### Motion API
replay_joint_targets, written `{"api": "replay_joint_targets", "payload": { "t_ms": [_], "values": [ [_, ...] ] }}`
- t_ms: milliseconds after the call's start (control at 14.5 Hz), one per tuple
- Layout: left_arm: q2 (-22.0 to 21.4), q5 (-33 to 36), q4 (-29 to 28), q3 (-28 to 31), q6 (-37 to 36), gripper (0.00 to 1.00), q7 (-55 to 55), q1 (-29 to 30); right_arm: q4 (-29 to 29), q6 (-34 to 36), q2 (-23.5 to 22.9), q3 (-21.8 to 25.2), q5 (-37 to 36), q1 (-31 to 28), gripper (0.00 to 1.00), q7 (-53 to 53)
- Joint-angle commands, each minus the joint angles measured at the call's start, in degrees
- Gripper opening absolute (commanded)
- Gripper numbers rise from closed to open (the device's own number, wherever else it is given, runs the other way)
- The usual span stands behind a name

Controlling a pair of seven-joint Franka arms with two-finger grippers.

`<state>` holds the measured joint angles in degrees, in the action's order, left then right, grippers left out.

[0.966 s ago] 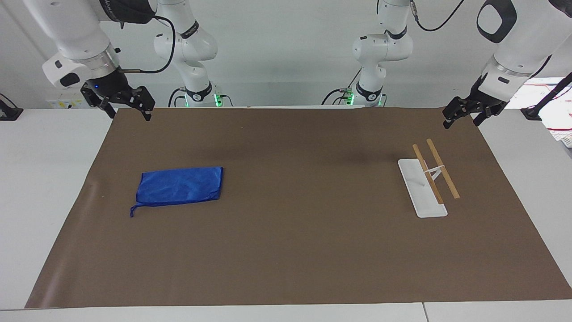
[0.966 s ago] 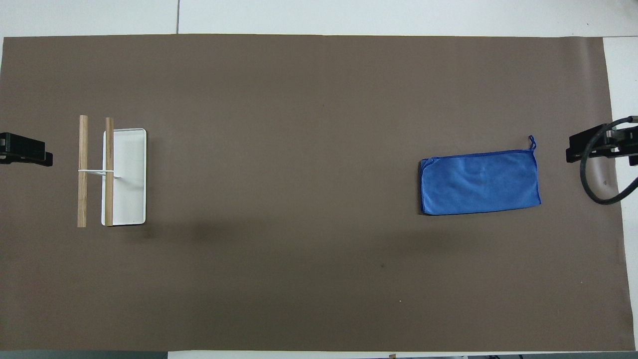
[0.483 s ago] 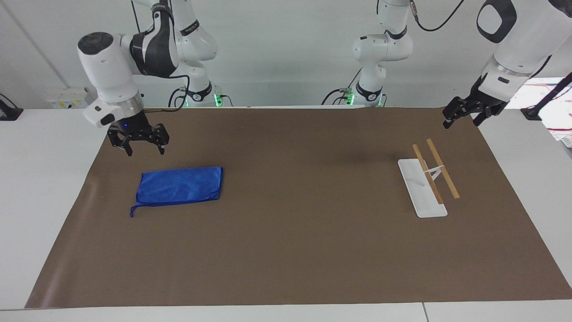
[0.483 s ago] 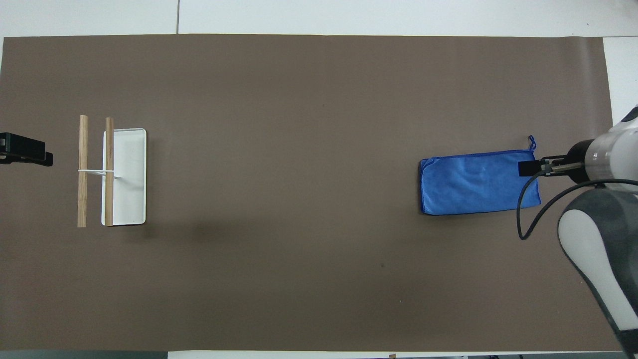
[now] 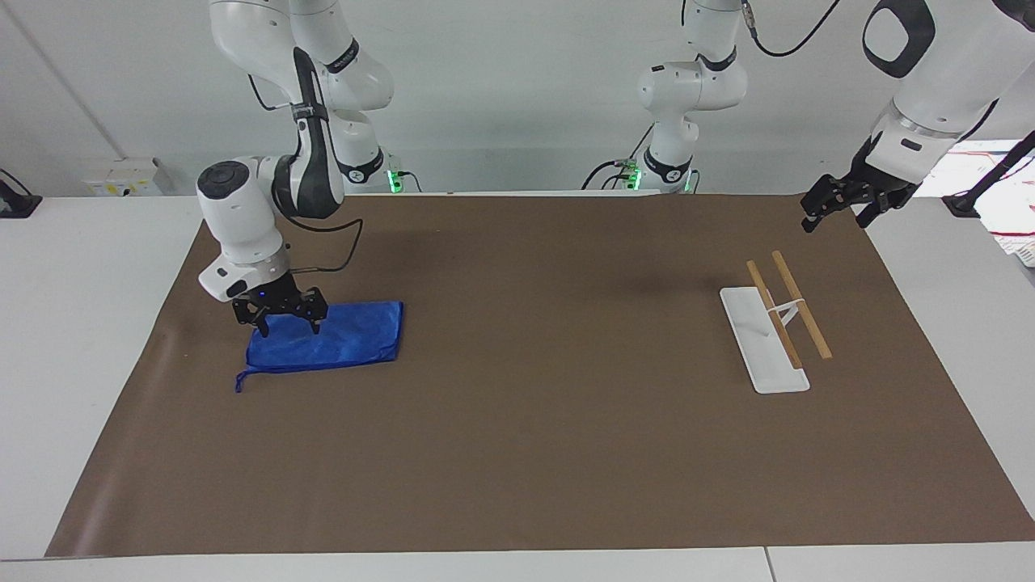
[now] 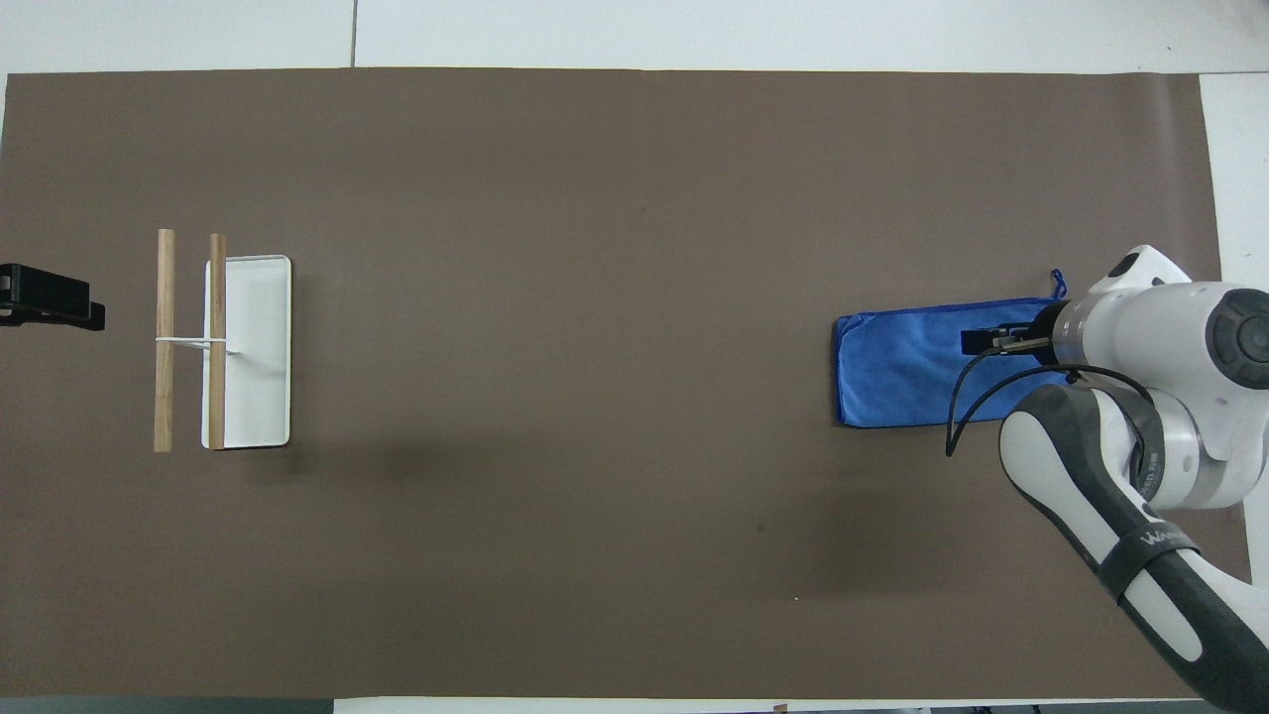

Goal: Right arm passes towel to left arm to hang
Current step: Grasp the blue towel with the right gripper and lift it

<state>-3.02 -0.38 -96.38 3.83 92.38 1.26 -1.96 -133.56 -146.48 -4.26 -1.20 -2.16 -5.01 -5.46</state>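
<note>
The blue towel (image 5: 344, 339) lies flat on the brown mat toward the right arm's end of the table, its thin loop (image 5: 240, 381) at the corner farther from the robots. It also shows in the overhead view (image 6: 897, 372). My right gripper (image 5: 287, 326) is open and points down, low over the towel's middle; its fingers are above the cloth without touching it. In the overhead view the right gripper (image 6: 983, 341) covers part of the towel. My left gripper (image 5: 837, 214) is open and empty, and waits raised over the middle of the mat's edge at the left arm's end (image 6: 50, 297).
A white rack base (image 5: 760, 339) with two wooden bars (image 5: 800, 303) stands toward the left arm's end, also in the overhead view (image 6: 253, 347). The brown mat (image 5: 525, 444) covers most of the table. Two slimmer white arms with green-lit bases (image 5: 675, 105) stand at the robots' edge.
My right arm came down until its open gripper is above the towel's middle. The left arm and the towel have not moved.
</note>
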Motion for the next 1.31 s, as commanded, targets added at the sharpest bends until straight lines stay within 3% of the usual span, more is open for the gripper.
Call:
{"api": "replay_joint_targets", "payload": {
  "t_ms": [0, 483, 621, 690, 828, 897, 1103, 1241],
  "values": [
    [-1.38, 0.73, -1.53, -0.05, 0.43, 1.00, -0.74, 0.02, -2.23, -1.70, -0.30, -0.65, 0.39, -2.98, 1.00, -2.79],
    [-1.38, 0.73, -1.53, -0.05, 0.43, 1.00, -0.74, 0.02, -4.78, -3.64, -0.40, -0.65, 6.81, -3.52, 1.00, -7.89],
    [-1.38, 0.73, -1.53, -0.05, 0.52, 1.00, -0.74, 0.02, -4.87, -4.51, -2.40, -0.65, 7.34, -3.87, 1.00, -10.34],
    [-1.38, 0.73, -1.53, -0.05, 0.52, 1.00, -0.74, 0.02, -4.79, -5.82, -2.94, -0.65, 8.04, -3.69, 0.90, -11.23],
    [-1.38, 0.73, -1.53, -0.05, 0.43, 1.00, -0.74, 0.02, -4.61, -5.66, -2.94, -0.65, 8.13, -3.43, 0.09, -11.50],
    [-1.38, 0.73, -1.53, -0.05, 0.43, 1.00, -0.74, 0.02, -4.52, -5.40, -2.94, -0.65, 8.13, -3.17, 0.00, -11.24],
    [-1.38, 0.73, -1.53, -0.05, 0.43, 1.00, -0.74, 0.02, -3.21, -2.51, -2.86, -0.65, 8.13, -2.90, 0.00, -10.36],
    [-1.38, 0.73, -1.53, -0.05, 0.43, 1.00, -0.74, 0.02, 0.47, 4.41, -1.55, -0.74, 8.13, -2.55, 0.00, -9.22]
  ]
}}
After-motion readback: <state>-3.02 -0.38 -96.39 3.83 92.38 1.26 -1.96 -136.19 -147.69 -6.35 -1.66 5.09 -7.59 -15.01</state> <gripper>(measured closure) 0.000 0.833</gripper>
